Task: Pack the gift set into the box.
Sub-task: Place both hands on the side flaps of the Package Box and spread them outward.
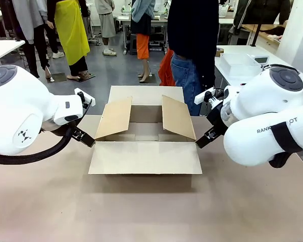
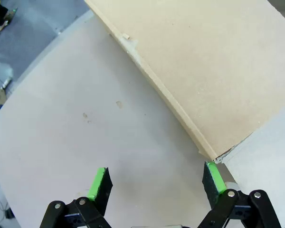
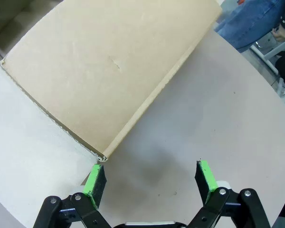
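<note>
Spread green pads first: our left hand [image 2: 156, 176] is wide apart and pinches nothing, with one pad [image 2: 213, 178] just beside the low corner of the left side flap [image 2: 204, 61]. Same on the other side. Our right hand [image 3: 149, 172] is spread with nothing between the fingers, one pad [image 3: 95, 178] just beside the corner of the right side flap [image 3: 114, 71]. We cannot tell if either pad touches the cardboard.

Outward from there, the box [image 1: 146, 115] sits in the middle of the table [image 1: 151, 217], its back toward the far edge and both hands low at its near corners. All flaps are open. The front flap [image 1: 145, 157] lies flat toward our side, the side flaps stand tilted, and the far flap [image 1: 146, 95] is folded back. What shows of the box floor is bare cardboard. A person [image 1: 192, 45] stands at the far edge behind the box.

We judge the task barely begun. The box is opened and ready with nothing packed in it yet. The gift set has to go in, then presumably the flaps get shut.
</note>
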`<state>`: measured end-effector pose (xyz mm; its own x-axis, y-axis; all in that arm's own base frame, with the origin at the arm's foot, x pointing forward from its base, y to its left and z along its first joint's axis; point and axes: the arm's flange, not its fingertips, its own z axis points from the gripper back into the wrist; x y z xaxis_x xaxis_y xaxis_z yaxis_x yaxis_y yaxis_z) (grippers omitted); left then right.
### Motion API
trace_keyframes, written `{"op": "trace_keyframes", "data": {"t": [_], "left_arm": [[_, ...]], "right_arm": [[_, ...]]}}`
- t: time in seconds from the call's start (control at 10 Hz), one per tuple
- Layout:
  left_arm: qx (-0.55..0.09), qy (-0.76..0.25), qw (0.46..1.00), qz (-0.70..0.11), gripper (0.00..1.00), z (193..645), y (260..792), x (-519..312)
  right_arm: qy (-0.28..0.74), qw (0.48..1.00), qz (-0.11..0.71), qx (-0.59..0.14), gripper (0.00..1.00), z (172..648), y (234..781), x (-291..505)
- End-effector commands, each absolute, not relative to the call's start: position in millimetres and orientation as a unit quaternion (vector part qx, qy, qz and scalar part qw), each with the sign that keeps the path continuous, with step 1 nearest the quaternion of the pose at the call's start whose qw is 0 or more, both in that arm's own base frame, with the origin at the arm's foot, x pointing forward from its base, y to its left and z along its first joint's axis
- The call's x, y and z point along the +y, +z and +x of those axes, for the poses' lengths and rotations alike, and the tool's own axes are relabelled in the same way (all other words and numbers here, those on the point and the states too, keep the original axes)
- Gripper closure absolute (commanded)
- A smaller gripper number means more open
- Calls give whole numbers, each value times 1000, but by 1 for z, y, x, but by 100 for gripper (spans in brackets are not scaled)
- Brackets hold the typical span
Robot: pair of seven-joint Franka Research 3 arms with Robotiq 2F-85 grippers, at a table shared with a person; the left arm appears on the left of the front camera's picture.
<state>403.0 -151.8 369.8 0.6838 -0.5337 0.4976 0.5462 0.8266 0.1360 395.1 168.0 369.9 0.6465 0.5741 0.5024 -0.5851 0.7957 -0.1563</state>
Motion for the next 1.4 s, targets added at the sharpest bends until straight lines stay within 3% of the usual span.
{"op": "trace_keyframes", "data": {"t": [0.0,0.2,0.5,0.7,1.0,1.3], "left_arm": [[-268,-294,917,-12,0,403,370,-152],[-267,-294,917,-12,0,403,370,-152],[-312,-278,908,-40,0,354,430,-101],[-292,-197,927,-130,0,321,482,-68],[-243,-178,864,-403,0,316,512,27],[-288,-2,782,-552,0,326,463,186]], "right_arm": [[319,907,10,-273,0,395,370,168],[314,904,7,-289,0,390,391,164],[286,916,14,-281,0,366,466,136],[212,932,72,-286,0,346,513,98],[10,924,283,-258,0,329,549,-4],[-142,808,502,-274,0,307,511,-143]]}}
